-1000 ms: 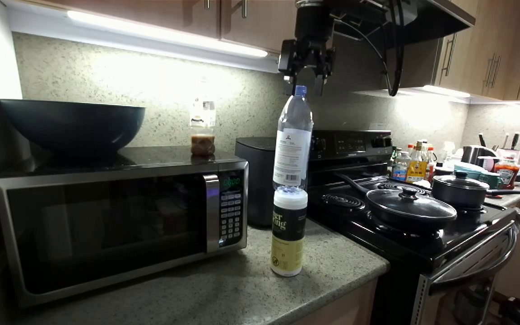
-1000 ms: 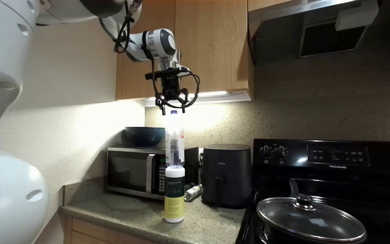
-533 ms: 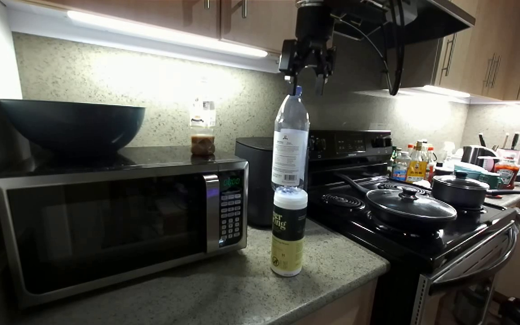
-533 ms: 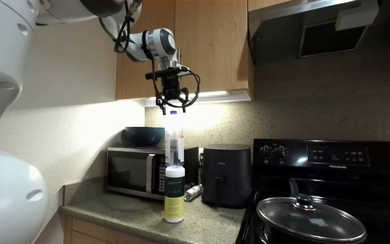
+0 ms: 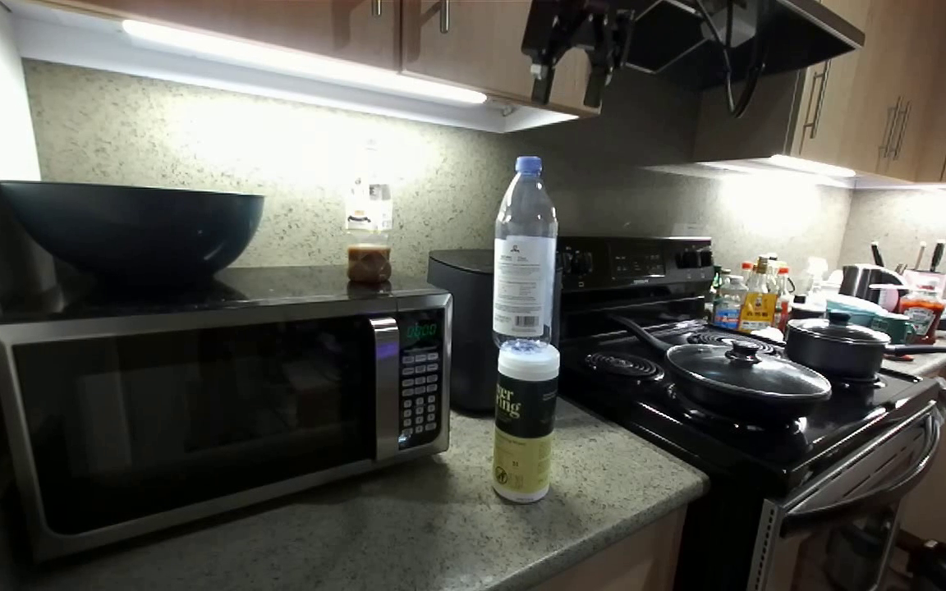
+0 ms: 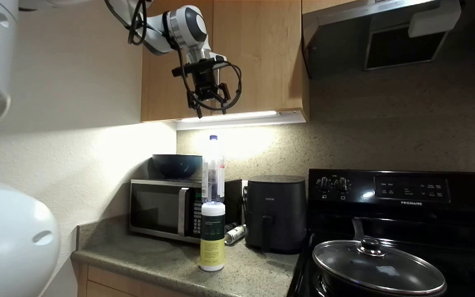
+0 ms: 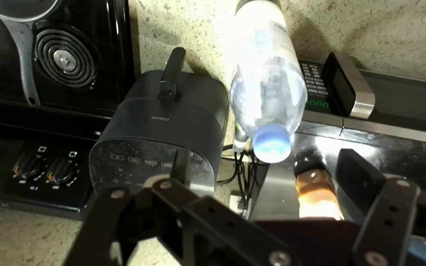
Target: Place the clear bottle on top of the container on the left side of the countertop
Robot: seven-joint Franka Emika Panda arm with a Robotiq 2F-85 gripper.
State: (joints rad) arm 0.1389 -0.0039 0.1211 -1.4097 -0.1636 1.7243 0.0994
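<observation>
Black jaws, spread wide; clear bottle point(image 5: 526, 254) — below

The gripper point(image 6: 211, 113) points downward, spread apart, seemingly slightly tilted.

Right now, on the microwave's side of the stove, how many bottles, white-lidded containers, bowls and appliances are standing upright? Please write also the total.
Bottles: 2 (clear bottle, bottle with brown contents)
White-lidded container: 1
Bowls: 1 (dark bowl)
Appliances: 2 (microwave, air fryer)
Total: 6
</observation>
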